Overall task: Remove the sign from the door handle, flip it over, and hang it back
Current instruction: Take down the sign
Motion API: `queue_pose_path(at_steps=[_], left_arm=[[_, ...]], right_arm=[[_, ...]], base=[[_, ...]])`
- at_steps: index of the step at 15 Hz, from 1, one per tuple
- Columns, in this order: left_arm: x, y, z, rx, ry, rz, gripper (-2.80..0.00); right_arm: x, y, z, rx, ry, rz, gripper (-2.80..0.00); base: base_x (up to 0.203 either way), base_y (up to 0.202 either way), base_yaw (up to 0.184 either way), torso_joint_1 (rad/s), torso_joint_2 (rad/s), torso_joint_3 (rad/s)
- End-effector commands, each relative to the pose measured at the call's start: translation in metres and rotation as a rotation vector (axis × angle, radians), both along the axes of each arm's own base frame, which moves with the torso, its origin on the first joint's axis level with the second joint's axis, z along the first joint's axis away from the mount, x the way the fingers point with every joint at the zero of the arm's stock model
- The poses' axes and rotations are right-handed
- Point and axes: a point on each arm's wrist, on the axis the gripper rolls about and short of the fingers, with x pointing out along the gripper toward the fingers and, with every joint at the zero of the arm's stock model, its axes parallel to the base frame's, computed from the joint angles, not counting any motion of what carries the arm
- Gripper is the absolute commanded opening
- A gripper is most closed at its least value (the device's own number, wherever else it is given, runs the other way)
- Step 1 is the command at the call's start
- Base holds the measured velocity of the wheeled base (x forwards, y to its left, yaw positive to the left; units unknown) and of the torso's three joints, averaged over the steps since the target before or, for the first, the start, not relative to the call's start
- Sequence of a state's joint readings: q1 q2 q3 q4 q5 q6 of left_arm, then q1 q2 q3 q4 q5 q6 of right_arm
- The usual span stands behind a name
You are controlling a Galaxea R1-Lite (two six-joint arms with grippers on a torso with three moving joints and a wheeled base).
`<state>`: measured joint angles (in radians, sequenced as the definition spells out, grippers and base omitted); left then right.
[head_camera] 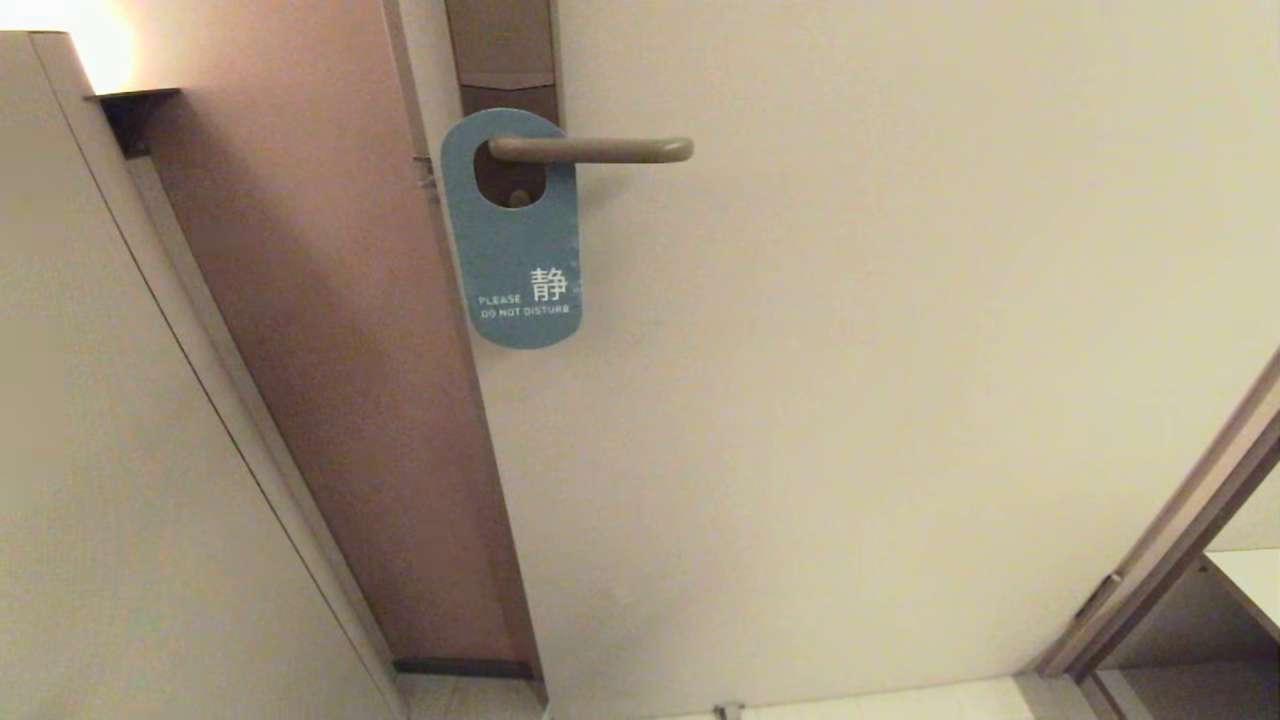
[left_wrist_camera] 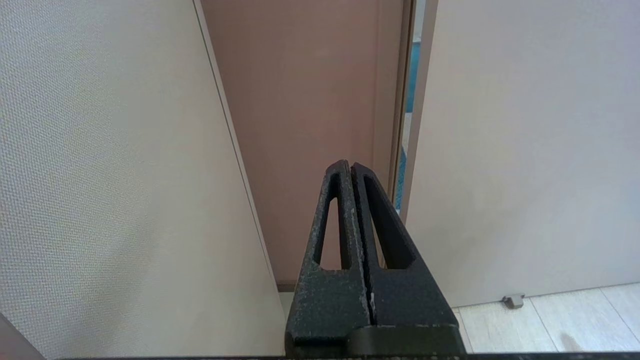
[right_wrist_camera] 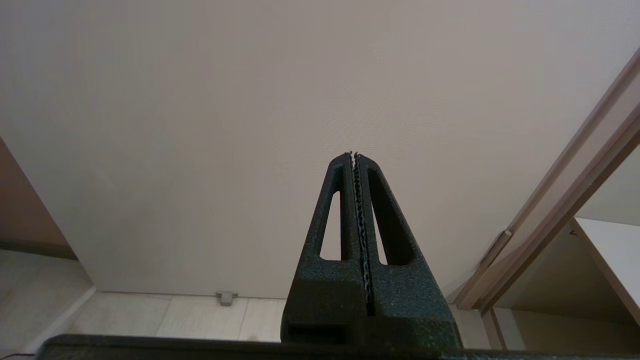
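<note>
The sign [head_camera: 520,250] hangs by its oval hole on the door handle [head_camera: 600,150], blue face out, reading "PLEASE DO NOT DISTURB". The handle is a beige-bronze lever on a tall brown lock plate [head_camera: 503,50] at the door's left edge. Neither arm shows in the head view. My left gripper [left_wrist_camera: 351,166] is shut and empty, low down, facing the brown door frame and the door's edge. My right gripper [right_wrist_camera: 354,155] is shut and empty, low down, facing the plain door face. The sign and handle show in neither wrist view.
A pale wall panel [head_camera: 120,450] and a brown door frame [head_camera: 330,330] stand left of the door [head_camera: 850,400]. A second frame with a shelf [head_camera: 1240,590] is at the lower right. A small door stop [right_wrist_camera: 226,298] sits on the tiled floor.
</note>
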<state>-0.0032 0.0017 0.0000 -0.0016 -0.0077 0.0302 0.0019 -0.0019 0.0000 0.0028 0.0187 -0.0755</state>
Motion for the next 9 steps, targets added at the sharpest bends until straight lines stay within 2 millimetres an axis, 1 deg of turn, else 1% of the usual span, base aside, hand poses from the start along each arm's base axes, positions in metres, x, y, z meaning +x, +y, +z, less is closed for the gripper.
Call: queue_pose_path(at_steps=[1, 9], left_arm=[[0.0001, 0.0000, 0.0002, 0.000, 0.000, 0.000, -2.80], [0.0001, 0.0000, 0.0000, 0.000, 0.001, 0.000, -2.80]], right_arm=[[0.0001, 0.0000, 0.0000, -0.001, 0.002, 0.002, -2.80], [0.0001, 0.0000, 0.0000, -0.001, 0.002, 0.001, -2.80]], base=[[0.000, 0.000, 0.000, 0.000, 0.00, 0.000], [0.000, 0.000, 0.000, 0.000, 0.00, 0.000]])
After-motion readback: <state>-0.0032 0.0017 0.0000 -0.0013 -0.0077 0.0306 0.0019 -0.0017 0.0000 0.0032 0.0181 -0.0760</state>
